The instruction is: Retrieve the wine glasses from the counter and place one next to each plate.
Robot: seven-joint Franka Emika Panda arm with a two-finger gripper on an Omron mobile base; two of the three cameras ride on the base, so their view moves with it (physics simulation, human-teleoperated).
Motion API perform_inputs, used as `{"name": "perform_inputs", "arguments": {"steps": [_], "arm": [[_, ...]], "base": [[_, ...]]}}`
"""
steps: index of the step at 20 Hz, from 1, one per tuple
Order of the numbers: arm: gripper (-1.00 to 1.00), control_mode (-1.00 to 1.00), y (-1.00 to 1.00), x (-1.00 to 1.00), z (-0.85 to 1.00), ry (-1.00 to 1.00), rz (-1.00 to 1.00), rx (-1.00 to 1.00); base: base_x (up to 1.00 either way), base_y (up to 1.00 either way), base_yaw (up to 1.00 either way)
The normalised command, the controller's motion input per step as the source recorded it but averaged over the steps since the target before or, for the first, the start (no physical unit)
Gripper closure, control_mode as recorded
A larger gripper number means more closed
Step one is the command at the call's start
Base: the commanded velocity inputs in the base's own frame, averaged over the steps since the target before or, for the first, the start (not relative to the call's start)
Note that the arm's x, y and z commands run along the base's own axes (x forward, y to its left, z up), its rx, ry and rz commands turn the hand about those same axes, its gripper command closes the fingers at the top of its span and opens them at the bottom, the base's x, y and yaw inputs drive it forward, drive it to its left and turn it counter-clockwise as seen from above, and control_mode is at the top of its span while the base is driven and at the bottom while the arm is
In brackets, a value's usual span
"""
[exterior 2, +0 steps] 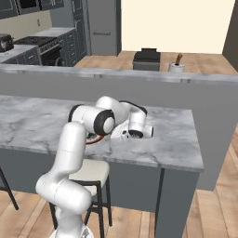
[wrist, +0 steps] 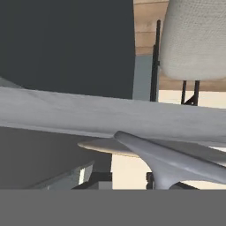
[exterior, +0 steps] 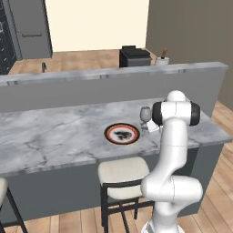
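Marble bar top (exterior: 54,132) runs across both base views, with a white-seated stool (exterior: 124,176) tucked under its near edge. On the marble lies the plate (exterior: 122,134) with the reddish-brown rim and dark-and-white centre, flat and close to the near edge. A wine glass (exterior: 145,115) stands upright just beside that plate, on its right in the left base view, with the arm's dark-jointed wrist right next to it. In the right base view the hand lies low over the marble, turned sideways, and a sliver of the plate's rim shows beside the arm. The gripper (exterior 2: 124,135) sits at the glass — but whether its jaws clasp the stem or stand free of it cannot be told. The hand view shows a curved grey shape, seemingly the glass's foot and stem (wrist: 167,161), very close and blurred, with the marble edge and stool seat beyond.
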Motion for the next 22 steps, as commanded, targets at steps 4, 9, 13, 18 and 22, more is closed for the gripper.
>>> {"name": "perform_inputs", "arguments": {"steps": [4, 9, 13, 18, 22], "arm": [[1.00, -1.00, 0.00, 0.04, -0.24, -0.15, 0.03, 0.00], [1.00, -1.00, 0.01, 0.12, -0.25, -0.11, 0.00, 0.00], [-1.00, -1.00, 0.02, 0.17, -0.27, -0.07, 0.00, 0.00], [-1.00, -1.00, 0.00, 0.03, -0.04, 0.00, 0.00, 0.01], [-1.00, -1.00, -0.02, 0.05, 0.00, 0.01, 0.00, 0.02]], "base": [[0.00, 0.00, 0.00], [0.00, 0.00, 0.00], [0.00, 0.00, 0.00], [0.00, 0.00, 0.00], [0.00, 0.00, 0.00]]}}
